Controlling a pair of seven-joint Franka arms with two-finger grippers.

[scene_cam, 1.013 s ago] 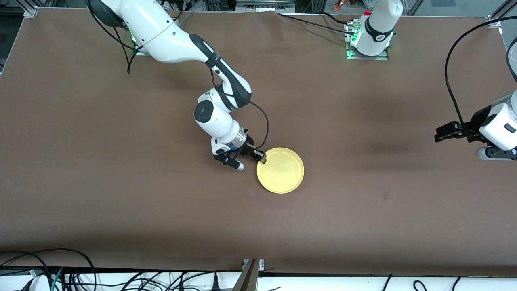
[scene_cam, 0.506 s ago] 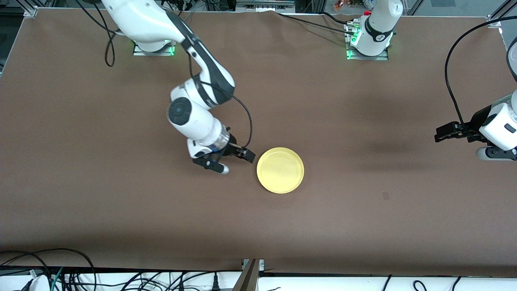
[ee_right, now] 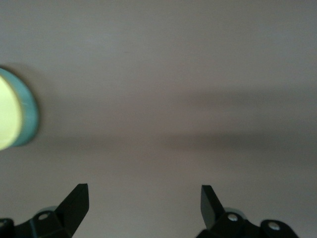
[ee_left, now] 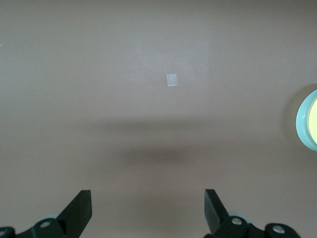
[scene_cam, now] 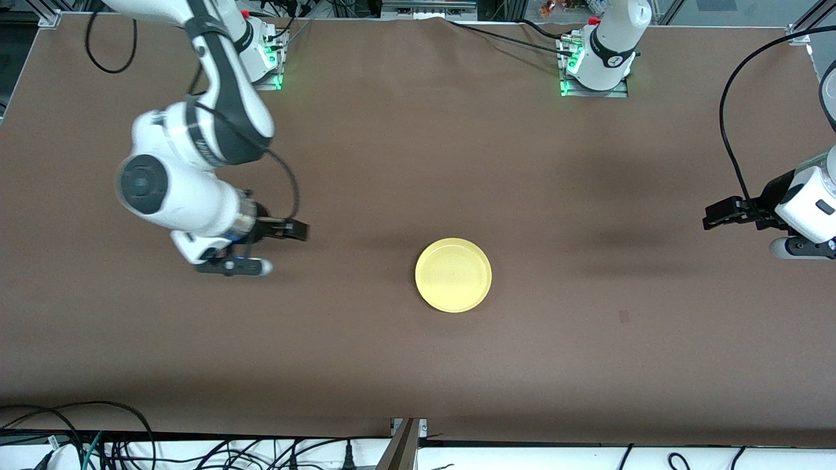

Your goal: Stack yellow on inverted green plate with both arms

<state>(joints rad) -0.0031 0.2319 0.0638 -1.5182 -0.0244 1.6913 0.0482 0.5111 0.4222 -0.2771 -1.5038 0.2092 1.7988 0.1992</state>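
The yellow plate [scene_cam: 453,275] lies rim up in the middle of the table. It sits on the green plate, which it hides in the front view. The green plate's pale rim shows under the yellow in the right wrist view [ee_right: 30,113] and in the left wrist view [ee_left: 301,120]. My right gripper [scene_cam: 297,230] is open and empty over bare table toward the right arm's end, well apart from the plates; its jaws also show in the right wrist view [ee_right: 143,203]. My left gripper [scene_cam: 712,217] is open and empty over the left arm's end, where that arm waits [ee_left: 148,208].
A small pale patch of tape [scene_cam: 624,316] lies on the brown table cover, nearer to the front camera than the left gripper; it also shows in the left wrist view [ee_left: 171,80]. Cables hang along the table's front edge [scene_cam: 196,450].
My right gripper has left the yellow plate's rim and drawn back toward the right arm's end of the table. The plates and the left arm have not moved.
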